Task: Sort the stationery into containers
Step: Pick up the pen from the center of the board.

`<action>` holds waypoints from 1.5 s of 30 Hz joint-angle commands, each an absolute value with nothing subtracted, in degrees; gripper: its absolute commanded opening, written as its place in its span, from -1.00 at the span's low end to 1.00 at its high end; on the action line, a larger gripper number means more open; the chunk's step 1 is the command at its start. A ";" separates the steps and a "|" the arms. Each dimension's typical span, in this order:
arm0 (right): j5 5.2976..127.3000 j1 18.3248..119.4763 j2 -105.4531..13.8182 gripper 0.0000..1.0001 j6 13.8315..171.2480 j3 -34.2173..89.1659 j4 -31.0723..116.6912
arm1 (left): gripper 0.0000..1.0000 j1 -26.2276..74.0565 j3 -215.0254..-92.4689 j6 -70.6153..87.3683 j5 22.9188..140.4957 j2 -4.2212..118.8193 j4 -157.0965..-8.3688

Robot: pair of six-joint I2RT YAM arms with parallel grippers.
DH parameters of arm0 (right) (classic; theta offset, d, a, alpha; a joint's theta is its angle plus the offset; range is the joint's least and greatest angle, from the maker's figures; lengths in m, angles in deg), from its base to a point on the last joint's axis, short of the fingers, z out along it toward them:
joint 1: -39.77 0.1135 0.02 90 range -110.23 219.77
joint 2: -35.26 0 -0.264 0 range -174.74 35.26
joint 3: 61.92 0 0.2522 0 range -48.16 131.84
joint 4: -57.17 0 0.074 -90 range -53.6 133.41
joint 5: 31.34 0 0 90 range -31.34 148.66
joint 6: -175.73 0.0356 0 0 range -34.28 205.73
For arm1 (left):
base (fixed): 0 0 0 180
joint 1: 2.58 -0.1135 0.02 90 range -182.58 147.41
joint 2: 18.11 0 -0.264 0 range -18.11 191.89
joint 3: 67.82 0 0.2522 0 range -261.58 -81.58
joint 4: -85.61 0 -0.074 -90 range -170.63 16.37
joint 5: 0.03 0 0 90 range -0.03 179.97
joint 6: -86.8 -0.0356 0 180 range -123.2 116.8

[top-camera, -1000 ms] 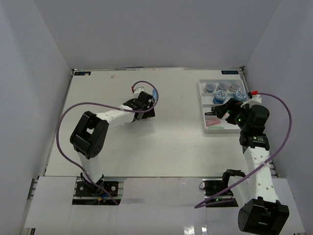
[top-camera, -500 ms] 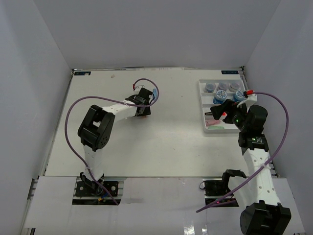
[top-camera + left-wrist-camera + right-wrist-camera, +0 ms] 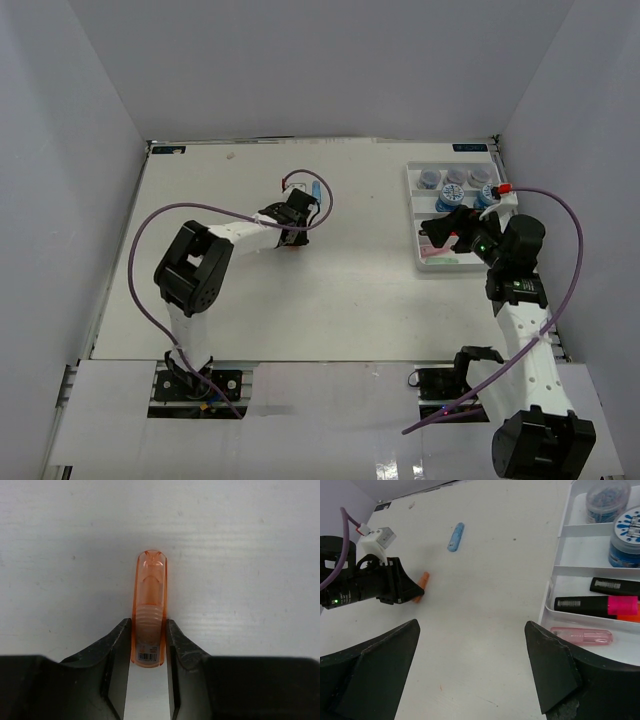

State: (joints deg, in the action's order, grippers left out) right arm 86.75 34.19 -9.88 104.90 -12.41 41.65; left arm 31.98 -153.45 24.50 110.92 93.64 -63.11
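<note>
Since half a second ago the left hand [image 3: 293,236] has settled a touch lower in the overhead frame, while the right hand [image 3: 441,230] has moved a little to the left. In the left wrist view the left hand [image 3: 148,632] is clamped on the orange highlighter [image 3: 150,587]. Both fingers [image 3: 116,645] press its sides near the labelled end, and the clear cap points to the top of the frame, the pen lying flat on the bench [image 3: 250,555]. From the right wrist view that same orange highlighter [image 3: 422,583] pokes out of the left hand at centre left, and a blue highlighter [image 3: 455,536] lies apart above it, alone on the bench. The right hand [image 3: 470,647] is spread wide and carries nothing – its fingers [image 3: 375,672] frame the lower corners. It sits at the left edge of the white tray [image 3: 559,555] (right side of the frame). A pink highlighter [image 3: 581,636] lies in the tray's lowest compartment, black highlighters [image 3: 580,603] in the one above, and jars [image 3: 626,532] fill the upper two.
</note>
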 commanded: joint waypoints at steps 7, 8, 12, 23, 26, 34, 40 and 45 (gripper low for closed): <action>92.76 45.28 -16.40 0.82 107.25 -6.95 41.57 | -0.42 34.15 -142.05 9.73 95.35 72.00 -67.44; 92.50 46.96 -17.11 0.82 107.78 -6.50 41.47 | -0.42 34.41 -141.35 6.50 93.59 70.07 -67.88; 91.09 54.61 -20.28 0.82 112.70 -6.15 47.17 | -0.41 34.94 -136.26 -1.52 84.27 60.84 -70.60; 86.34 71.06 -35.21 0.89 117.01 4.74 49.29 | -0.40 35.82 -126.50 -13.04 74.85 46.06 -77.20; 85.91 72.82 -38.73 0.93 117.80 7.47 48.94 | -0.40 36.00 -125.00 -14.45 74.06 44.74 -78.16; 85.90 76.07 -46.56 0.92 118.16 13.10 47.01 | -0.39 36.00 -123.68 -15.59 73.27 43.51 -79.22; 86.87 77.30 -49.55 0.59 118.77 14.33 47.62 | -0.40 36.09 -123.06 -16.04 72.83 42.80 -79.66; 88.19 77.83 -50.25 0.18 118.86 14.42 48.06 | -0.40 36.09 -122.97 -15.95 72.30 43.06 -79.66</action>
State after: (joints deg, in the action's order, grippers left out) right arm 86.51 77.38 -50.08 118.52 11.76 46.43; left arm 35.83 -123.20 -15.37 74.05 44.50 -78.43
